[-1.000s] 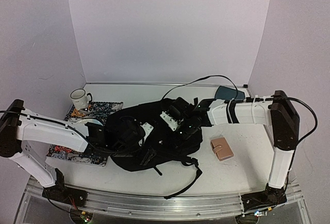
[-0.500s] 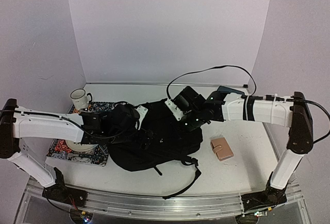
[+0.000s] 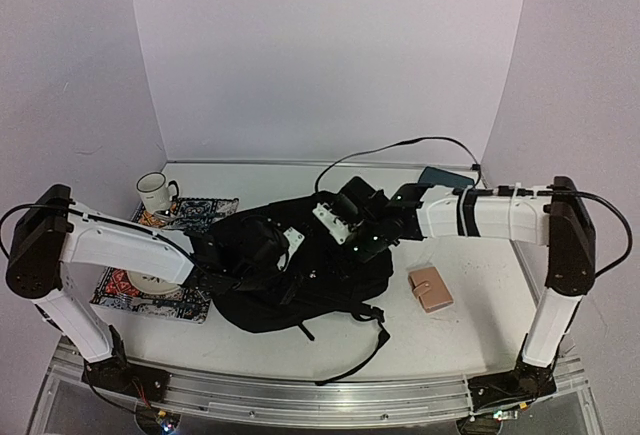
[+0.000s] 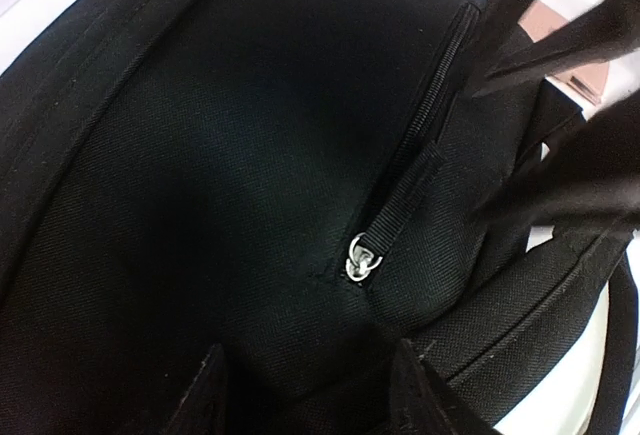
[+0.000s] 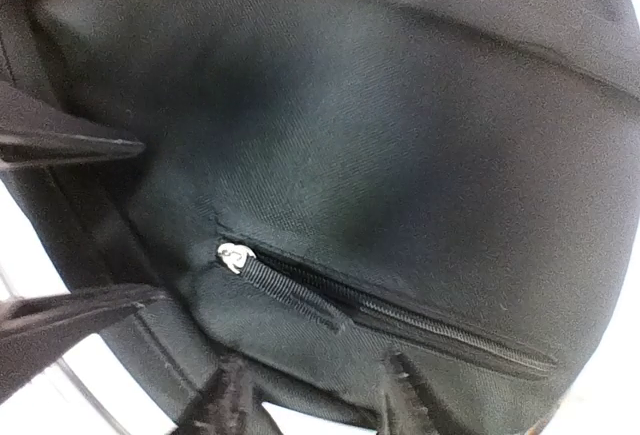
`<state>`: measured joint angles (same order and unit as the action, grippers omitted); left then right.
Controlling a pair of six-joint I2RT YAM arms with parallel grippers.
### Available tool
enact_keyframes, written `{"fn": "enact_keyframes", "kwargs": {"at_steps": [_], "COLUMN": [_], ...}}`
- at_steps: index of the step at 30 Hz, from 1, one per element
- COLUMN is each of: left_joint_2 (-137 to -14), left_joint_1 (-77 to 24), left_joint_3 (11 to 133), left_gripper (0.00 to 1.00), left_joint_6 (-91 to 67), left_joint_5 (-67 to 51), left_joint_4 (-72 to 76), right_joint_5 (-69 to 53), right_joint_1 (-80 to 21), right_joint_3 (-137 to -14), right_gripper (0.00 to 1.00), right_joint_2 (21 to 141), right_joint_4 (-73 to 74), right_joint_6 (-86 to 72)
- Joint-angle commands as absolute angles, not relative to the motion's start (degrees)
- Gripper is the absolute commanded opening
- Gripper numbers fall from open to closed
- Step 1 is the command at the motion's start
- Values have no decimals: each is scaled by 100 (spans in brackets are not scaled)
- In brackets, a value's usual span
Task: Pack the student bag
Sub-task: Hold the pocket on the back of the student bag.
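The student bag (image 3: 310,285), a large black backpack, lies in the middle of the table with its straps trailing toward the near edge. My left gripper (image 3: 268,255) rests on its lower middle part. In the left wrist view its jaws (image 4: 312,365) stand apart, with bag fabric bulging between them just below a silver zipper pull (image 4: 361,255). My right gripper (image 3: 352,238) hovers over the bag's far right side. Its jaws (image 5: 310,380) are open over the bag's lower edge, near the same shut pocket zipper (image 5: 236,255).
A pink wallet (image 3: 431,288) lies right of the bag. On the left, a white plate (image 3: 140,281) sits on a patterned mat (image 3: 190,211), and a mug (image 3: 153,190) stands behind it. A dark blue-grey tray (image 3: 446,177) sits at the back right.
The right gripper was shut and has opened, and it has come down closer to the bag. The left gripper has shifted right and lower onto the bag, which has settled flatter.
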<state>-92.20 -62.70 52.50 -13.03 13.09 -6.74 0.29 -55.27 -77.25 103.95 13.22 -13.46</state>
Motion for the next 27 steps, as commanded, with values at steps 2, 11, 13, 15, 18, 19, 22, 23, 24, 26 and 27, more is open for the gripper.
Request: {"fn": "enact_keyframes", "kwargs": {"at_steps": [2, 11, 13, 15, 18, 19, 22, 23, 24, 26, 27], "left_joint_2": [-9064, -8999, -8993, -8993, -9010, -9021, -9055, -9068, -9079, -9094, -9100], "left_joint_1": [-6284, -6284, -6285, -6284, -6284, -6284, -6284, -6284, -6284, -6284, -6284], "left_joint_3": [4947, 4538, 4500, 4473, 4494, 4508, 4534, 4535, 4533, 4521, 4512], "left_gripper": [50, 43, 42, 42, 42, 42, 41, 41, 40, 40, 40], "left_joint_6": [-1434, -1724, -1753, -1774, -1787, -1793, -1818, -1821, -1827, -1840, -1846], "left_joint_5": [1148, 986, 962, 945, 923, 924, 968, 970, 971, 962, 950], "left_joint_4": [-464, -279, -246, -201, -162, -156, -149, -149, -150, -150, -149], "right_joint_5": [-258, -170, -223, -352, -511, -552, -646, -653, -664, -680, -694], "right_joint_1": [-5531, -5533, -5529, -5529, -5530, -5533, -5530, -5529, -5528, -5528, -5529], "right_joint_3": [-8001, -8279, -8326, -8385, -8427, -8425, -8398, -8386, -8375, -8363, -8361], "right_gripper": [50, 51, 49, 41, 32, 28, 23, 22, 21, 21, 22], "right_joint_2": [10925, 11266, 11268, 11293, 11315, 11319, 11329, 11335, 11346, 11374, 11390], "right_joint_4": [1452, 1465, 1468, 1467, 1467, 1465, 1468, 1471, 1475, 1476, 1477], "right_joint_6": [-1007, -989, -993, -967, -958, -956, -944, -945, -942, -940, -940]}}
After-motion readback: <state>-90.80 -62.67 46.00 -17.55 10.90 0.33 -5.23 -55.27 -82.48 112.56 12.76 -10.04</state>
